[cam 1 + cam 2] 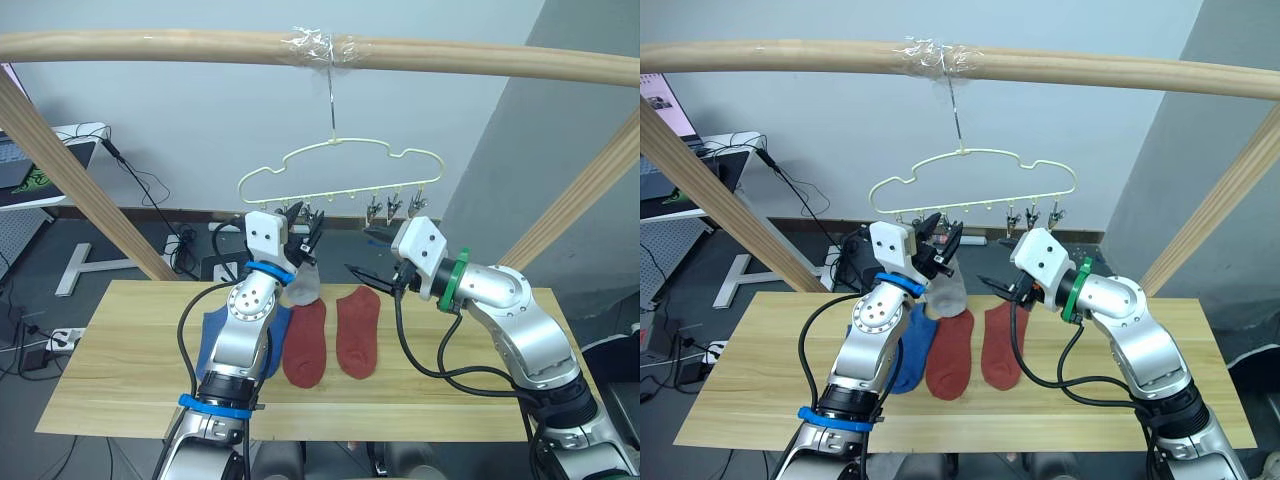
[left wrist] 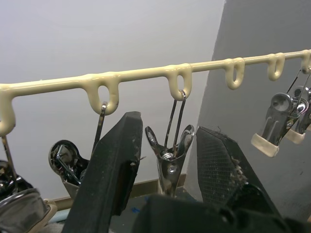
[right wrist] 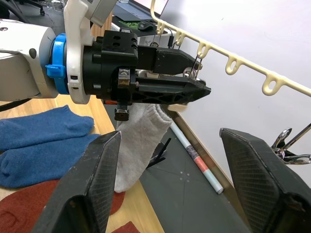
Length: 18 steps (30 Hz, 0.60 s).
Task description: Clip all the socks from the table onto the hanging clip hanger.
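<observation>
Grey sock [image 3: 138, 141] hanging from clip hanger [image 1: 340, 165], left gripper [image 2: 165, 160] jaws straddling a clip [image 2: 170, 158], right gripper [image 3: 170, 184] jaws spread empty.

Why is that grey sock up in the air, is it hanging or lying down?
Hanging. The grey sock dangles below the clip hanger, beside the left gripper, its toe clear of the table.

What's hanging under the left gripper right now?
A grey sock hangs below the left gripper, its toe over the table beside the blue socks. Its top edge is hidden behind the fingers, so its clip cannot be seen.
</observation>
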Each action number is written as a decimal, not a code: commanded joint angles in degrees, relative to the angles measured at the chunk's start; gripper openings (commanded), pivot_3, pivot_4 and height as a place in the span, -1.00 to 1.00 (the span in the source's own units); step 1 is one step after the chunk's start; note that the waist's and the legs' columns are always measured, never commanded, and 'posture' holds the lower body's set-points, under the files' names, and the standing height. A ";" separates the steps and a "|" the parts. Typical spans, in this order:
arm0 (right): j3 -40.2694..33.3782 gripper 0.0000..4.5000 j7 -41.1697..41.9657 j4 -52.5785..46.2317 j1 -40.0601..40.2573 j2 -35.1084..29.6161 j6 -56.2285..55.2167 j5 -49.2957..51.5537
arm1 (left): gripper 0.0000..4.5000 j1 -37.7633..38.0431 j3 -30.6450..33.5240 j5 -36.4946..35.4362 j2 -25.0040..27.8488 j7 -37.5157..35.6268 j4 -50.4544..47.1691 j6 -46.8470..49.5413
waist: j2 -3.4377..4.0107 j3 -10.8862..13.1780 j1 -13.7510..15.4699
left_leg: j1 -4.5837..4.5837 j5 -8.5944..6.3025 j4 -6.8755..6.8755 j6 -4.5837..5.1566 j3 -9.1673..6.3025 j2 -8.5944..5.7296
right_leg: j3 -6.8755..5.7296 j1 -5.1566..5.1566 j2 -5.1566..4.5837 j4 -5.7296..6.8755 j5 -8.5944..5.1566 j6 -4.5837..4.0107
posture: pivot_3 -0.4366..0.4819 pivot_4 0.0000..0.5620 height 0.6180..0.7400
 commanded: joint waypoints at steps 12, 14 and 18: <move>-0.30 0.50 -0.04 -0.92 0.33 0.36 -1.34 0.39 | -0.92 -1.45 0.55 -0.82 -0.03 -1.19 -1.79 -0.96 | 0.00 0.00 0.00 | 0.00 0.00 0.00 0.00 0.00 0.00 | 0.00 0.00 0.00 0.00 0.00 0.00 | -0.16 -0.43 0.50; 0.30 0.50 -0.42 -0.55 0.89 0.23 -1.10 -0.45 | -1.00 -1.39 0.57 -0.81 0.13 -1.31 -1.89 -0.94 | 0.00 0.00 0.00 | 0.00 0.00 0.00 0.00 0.00 0.00 | 0.00 0.00 0.00 0.01 0.00 0.00 | -0.16 -0.43 0.50; 1.51 0.50 -3.11 2.13 2.12 0.69 0.48 -3.24 | -1.00 -1.00 0.84 -1.20 0.50 -1.66 -2.43 -0.77 | 0.00 -0.01 0.01 | 0.01 0.00 0.01 0.00 0.00 0.00 | 0.00 0.00 0.00 0.01 0.00 0.00 | -0.15 -0.43 0.50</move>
